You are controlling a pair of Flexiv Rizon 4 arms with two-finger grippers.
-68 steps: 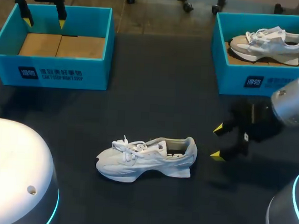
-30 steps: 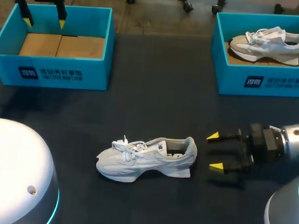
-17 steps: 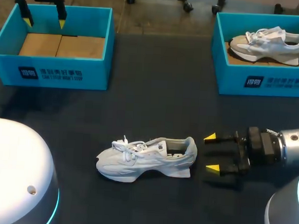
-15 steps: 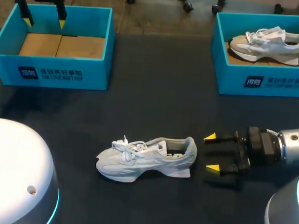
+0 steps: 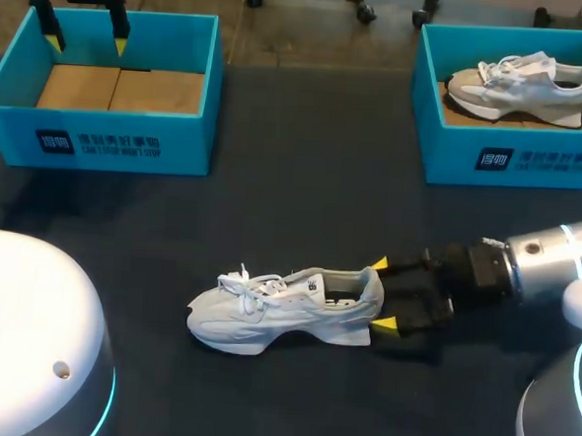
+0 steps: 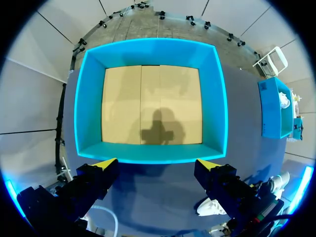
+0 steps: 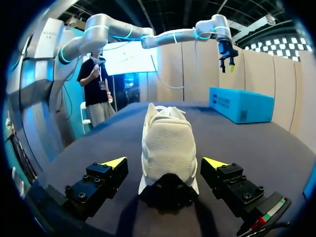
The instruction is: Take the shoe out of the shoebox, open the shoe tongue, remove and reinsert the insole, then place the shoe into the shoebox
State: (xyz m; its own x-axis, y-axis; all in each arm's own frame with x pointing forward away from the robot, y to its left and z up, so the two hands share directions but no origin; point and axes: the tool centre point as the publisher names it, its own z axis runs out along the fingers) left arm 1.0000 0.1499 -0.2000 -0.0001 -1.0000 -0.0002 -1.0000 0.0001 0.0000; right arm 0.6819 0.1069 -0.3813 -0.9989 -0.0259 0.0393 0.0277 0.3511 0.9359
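Right hand (image 5: 383,295) had moved in across the desk (image 5: 303,179) since the earlier frames, from well clear of the shoe (image 5: 286,307) to right at its heel. Its fingers were spread apart, one yellow tip on each side of the heel, with nothing gripped. In the right wrist view the hand (image 7: 165,163) had a gap between each finger and the shoe (image 7: 168,143). The right arm came in low and near level from the right side, fingers pointing along the shoe toward its toe. The shoe had not shifted: it lay on its sole in the middle of the dark desk, toe to the left, laces on top. Left hand (image 5: 86,42) was unchanged, fingers apart and empty, hanging over the near side of the left shoebox (image 5: 98,142), pointing down into it (image 6: 155,163). That box (image 6: 148,153) showed only a tan cardboard floor. The right shoebox (image 5: 512,157) held a second shoe (image 5: 522,84).
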